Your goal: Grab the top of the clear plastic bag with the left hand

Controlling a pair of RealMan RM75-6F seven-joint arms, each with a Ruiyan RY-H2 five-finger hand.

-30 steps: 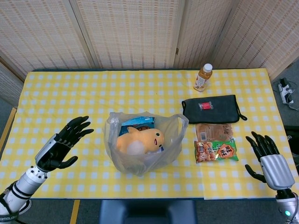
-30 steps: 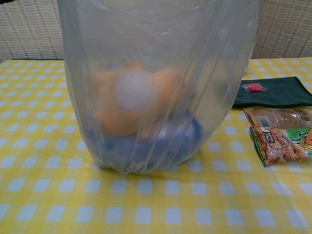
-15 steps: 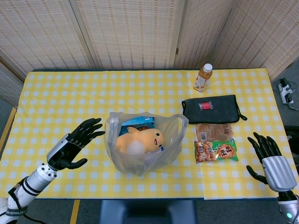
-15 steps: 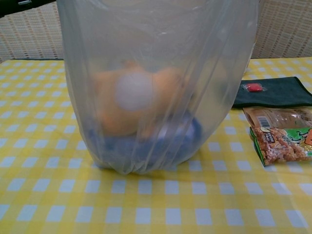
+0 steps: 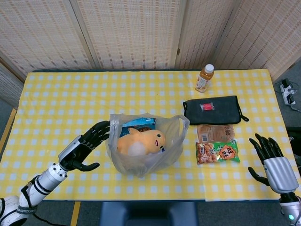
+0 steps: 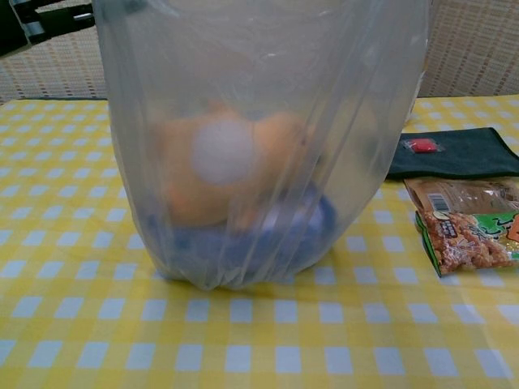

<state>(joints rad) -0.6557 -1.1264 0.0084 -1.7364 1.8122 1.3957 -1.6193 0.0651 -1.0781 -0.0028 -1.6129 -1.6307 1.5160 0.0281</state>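
The clear plastic bag (image 5: 143, 143) stands in the middle of the yellow checked table, holding an orange plush toy (image 5: 141, 141) and a blue packet (image 5: 138, 124). In the chest view the bag (image 6: 259, 138) fills most of the frame. My left hand (image 5: 87, 146) is just left of the bag with fingers spread, its fingertips (image 5: 104, 126) at the bag's upper left rim; whether they touch it is unclear. A sliver of that hand (image 6: 36, 20) shows at the chest view's top left. My right hand (image 5: 270, 157) hovers open near the table's right front edge.
Right of the bag lie a peanut snack pack (image 5: 217, 151), a brown packet (image 5: 214, 132) and a black pouch (image 5: 214, 109) with a small red item on it. A drink bottle (image 5: 204, 78) stands at the back. A woven screen stands behind the table.
My left hand has moved right, from well clear of the bag up to its left rim. The right hand and the bag have stayed put.
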